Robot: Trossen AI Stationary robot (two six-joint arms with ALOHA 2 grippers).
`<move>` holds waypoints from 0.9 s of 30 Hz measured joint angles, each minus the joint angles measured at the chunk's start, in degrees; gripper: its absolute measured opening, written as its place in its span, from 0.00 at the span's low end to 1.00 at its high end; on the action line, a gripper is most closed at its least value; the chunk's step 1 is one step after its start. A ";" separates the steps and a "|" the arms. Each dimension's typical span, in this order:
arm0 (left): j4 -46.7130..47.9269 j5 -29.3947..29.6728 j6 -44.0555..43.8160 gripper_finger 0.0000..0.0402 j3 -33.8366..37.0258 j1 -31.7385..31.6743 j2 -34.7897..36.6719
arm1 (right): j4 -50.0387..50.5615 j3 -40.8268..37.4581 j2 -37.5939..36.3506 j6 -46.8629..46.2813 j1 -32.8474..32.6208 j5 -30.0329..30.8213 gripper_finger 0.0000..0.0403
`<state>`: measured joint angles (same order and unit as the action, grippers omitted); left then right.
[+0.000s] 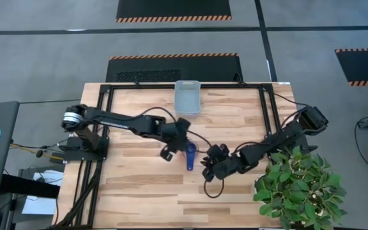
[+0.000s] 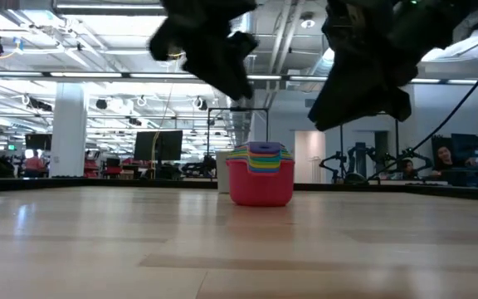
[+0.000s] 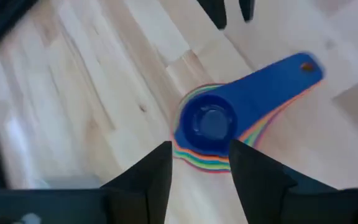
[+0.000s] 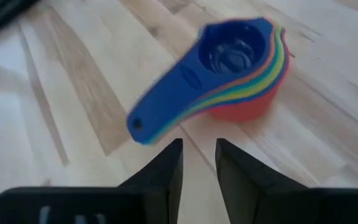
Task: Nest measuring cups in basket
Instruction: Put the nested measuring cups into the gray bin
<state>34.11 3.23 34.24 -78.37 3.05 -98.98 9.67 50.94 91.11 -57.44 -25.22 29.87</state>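
i see the stack of cups nested together on the counter, blue on top, red at the bottom, handles fanned. it sits well apart from the basket at the counter's far edge. my left tool hangs just beside the stack, fingers spread and holding nothing. my right tool hovers near the handles, fingers parted, also holding nothing.
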 joint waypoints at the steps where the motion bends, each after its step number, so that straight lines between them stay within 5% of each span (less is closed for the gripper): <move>1: -0.35 -1.25 -2.30 0.36 1.85 -0.10 1.50 | -0.81 0.00 0.00 0.01 0.24 -0.04 0.30; 6: -8.78 -3.06 -9.44 0.30 16.71 0.63 9.12 | -7.00 -2.35 0.85 0.30 1.38 -4.44 0.41; 14: -41.11 -1.32 -23.73 0.27 40.71 4.19 21.69 | -31.54 -13.10 1.08 -2.55 2.48 -7.47 0.68; 21: -54.44 6.12 -31.73 0.27 49.09 6.82 24.97 | -44.75 -15.60 8.48 -6.09 4.61 -9.38 0.73; 27: -54.70 8.70 -32.18 0.27 49.77 7.45 24.87 | -58.17 -15.50 15.89 -6.75 6.35 -13.38 0.72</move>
<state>-20.59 11.92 2.06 -28.60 10.49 -74.11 -48.50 35.44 107.00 -64.18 -18.87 16.49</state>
